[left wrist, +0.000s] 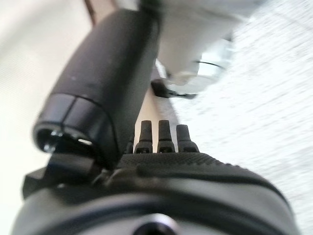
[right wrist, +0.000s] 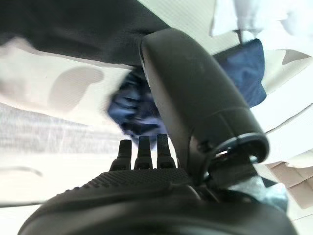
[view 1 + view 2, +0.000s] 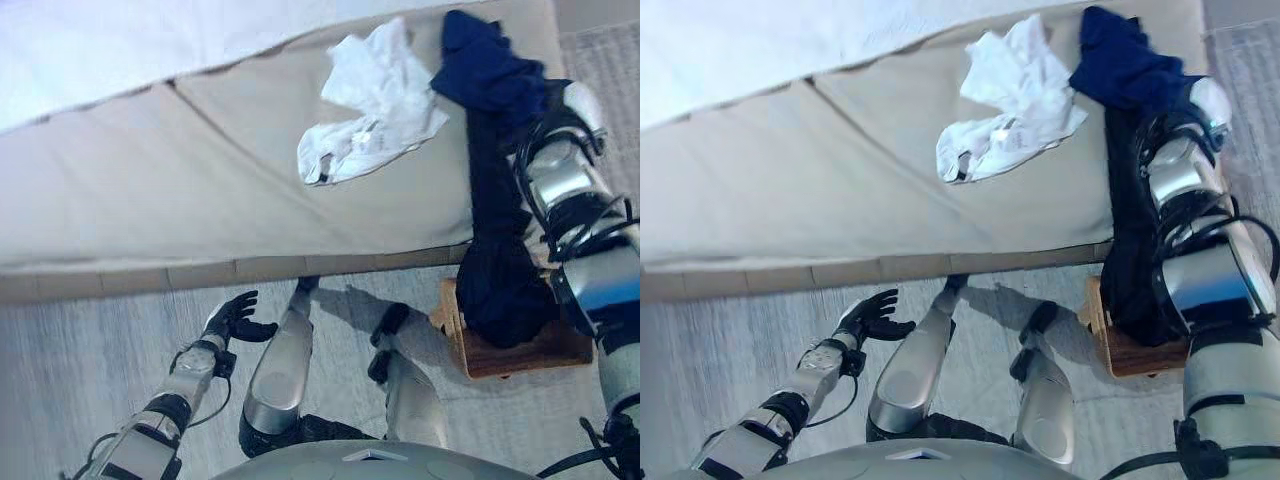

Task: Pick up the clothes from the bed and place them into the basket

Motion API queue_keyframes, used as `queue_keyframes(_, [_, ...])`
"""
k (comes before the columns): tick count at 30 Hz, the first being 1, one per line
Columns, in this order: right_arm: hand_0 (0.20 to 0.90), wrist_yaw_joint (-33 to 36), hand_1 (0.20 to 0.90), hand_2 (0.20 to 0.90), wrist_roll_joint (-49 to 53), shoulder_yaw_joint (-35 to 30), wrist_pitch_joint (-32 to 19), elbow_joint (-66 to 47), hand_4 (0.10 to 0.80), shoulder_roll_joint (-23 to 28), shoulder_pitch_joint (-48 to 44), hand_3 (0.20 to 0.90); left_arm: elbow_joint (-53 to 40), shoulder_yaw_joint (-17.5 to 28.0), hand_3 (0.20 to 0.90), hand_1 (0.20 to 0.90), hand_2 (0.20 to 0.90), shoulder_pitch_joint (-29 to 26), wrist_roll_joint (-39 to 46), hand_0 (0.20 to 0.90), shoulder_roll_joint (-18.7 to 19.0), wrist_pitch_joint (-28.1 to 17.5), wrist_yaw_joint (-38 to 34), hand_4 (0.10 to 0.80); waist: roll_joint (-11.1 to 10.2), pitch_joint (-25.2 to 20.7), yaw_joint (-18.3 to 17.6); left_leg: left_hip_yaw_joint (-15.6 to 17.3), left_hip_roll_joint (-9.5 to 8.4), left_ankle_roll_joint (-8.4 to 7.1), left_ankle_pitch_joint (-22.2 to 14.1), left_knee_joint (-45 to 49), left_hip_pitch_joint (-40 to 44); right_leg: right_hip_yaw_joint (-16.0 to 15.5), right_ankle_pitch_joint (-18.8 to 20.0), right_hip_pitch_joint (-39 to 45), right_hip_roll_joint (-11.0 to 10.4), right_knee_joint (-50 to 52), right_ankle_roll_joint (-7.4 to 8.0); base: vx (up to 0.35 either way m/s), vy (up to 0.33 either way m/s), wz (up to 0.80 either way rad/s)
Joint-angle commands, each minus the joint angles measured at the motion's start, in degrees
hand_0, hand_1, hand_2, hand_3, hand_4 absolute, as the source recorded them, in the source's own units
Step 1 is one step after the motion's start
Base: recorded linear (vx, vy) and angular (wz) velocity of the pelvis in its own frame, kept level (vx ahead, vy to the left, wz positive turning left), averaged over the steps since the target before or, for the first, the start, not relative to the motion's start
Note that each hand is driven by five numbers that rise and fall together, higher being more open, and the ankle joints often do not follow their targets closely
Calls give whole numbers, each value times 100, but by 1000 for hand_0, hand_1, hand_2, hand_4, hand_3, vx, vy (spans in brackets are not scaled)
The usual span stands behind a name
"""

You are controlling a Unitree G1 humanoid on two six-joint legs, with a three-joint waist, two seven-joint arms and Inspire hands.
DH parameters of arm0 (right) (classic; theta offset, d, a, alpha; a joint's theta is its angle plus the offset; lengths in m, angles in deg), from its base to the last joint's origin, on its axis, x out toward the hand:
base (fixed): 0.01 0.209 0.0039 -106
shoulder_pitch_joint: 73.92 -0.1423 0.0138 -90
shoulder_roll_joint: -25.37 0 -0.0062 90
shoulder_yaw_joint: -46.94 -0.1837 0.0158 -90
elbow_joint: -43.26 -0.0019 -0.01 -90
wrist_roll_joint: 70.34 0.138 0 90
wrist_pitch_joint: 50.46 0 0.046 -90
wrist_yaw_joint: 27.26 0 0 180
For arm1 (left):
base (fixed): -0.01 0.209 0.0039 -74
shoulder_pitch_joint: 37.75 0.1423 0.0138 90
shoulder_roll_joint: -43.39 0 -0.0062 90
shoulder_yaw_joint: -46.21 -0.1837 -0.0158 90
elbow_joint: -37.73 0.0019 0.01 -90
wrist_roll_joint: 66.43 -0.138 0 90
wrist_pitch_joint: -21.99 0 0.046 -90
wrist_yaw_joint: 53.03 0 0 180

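Transfer under way: navy garment (image 3: 497, 190) trails from bed (image 3: 150, 190) edge into basket (image 3: 520, 350) below. Right hand (image 2: 146, 161) is open and empty. Left hand (image 3: 235, 318) idle, fingers relaxed. White shirt (image 3: 370, 105) remains beside; judged next pickup.

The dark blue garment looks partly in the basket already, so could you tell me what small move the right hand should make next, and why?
Probably lower and take hold of the dark blue garment: its lower end is bunched in the wooden basket, but its upper part is draped on the bed. The white garment remains to collect.
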Motion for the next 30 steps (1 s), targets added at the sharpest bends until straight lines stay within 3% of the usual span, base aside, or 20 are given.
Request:
queue_keyframes(1, [900,1063,900,900,252,403,74,-235,800,567,-670,900,-131,42,900,900,900,578,310,900,263,-199,-30,800,-107,-97,77,80,-354,497,-501,582,-303,234,-187,-225,106,656,-67,50,82,18])
queue_keyframes(4, [900,1546,900,900,458,427,110,-129,800,650,-934,900,-265,140,900,900,900,774,481,900,242,-288,10,800,-115,-97,146,-10,-420,510,-498,691,-578,245,-87,-473,114,627,-17,42,93,8])
queue_keyframes(8, [900,1470,900,900,332,674,185,-158,800,718,-1186,900,-299,192,900,900,900,907,631,900,241,-343,118,800,-136,-97,174,-62,-470,501,-521,839,-785,258,-28,-634,98,590,10,27,89,5])
queue_keyframes(14, [900,574,900,900,390,1266,593,116,800,837,-1620,900,-319,184,900,900,900,1026,799,900,288,-476,241,800,-182,-97,239,-182,-467,456,-481,932,-1065,268,57,-866,128,538,19,24,30,-8])
queue_keyframes(17, [900,-290,900,900,695,1427,832,310,800,954,-1804,900,-411,270,900,900,900,1082,924,900,356,-580,317,800,-211,-97,248,-156,-405,407,-348,738,-1157,208,154,-970,150,398,37,0,0,0])
queue_keyframes(18, [702,-495,702,702,883,1491,858,371,569,994,-1866,669,-436,289,900,900,900,1095,963,900,375,-607,339,800,-211,-97,257,-150,-383,384,-289,643,-1184,187,177,-994,157,343,42,0,0,0])
queue_keyframes(19, [396,-562,396,396,978,1531,820,409,213,1031,-1916,313,-474,306,900,900,900,1115,983,900,388,-618,347,800,-213,-97,259,-141,-367,369,-249,574,-1205,173,202,-1019,161,299,47,-32,2,3])
queue_keyframes(20, [300,-578,300,300,1091,1565,717,429,100,1078,-1992,200,-493,333,900,900,900,1144,1004,900,400,-649,371,800,-214,-97,258,-126,-340,344,-208,496,-1227,157,221,-1044,167,252,50,-32,-3,4])
queue_keyframes(30, [300,-49,300,300,1409,1486,-174,157,100,1070,-2234,200,-447,377,900,900,900,1218,897,900,361,-761,373,800,-254,-97,241,-38,-253,255,-131,170,-1077,206,247,-939,193,22,75,-39,-2,-1])
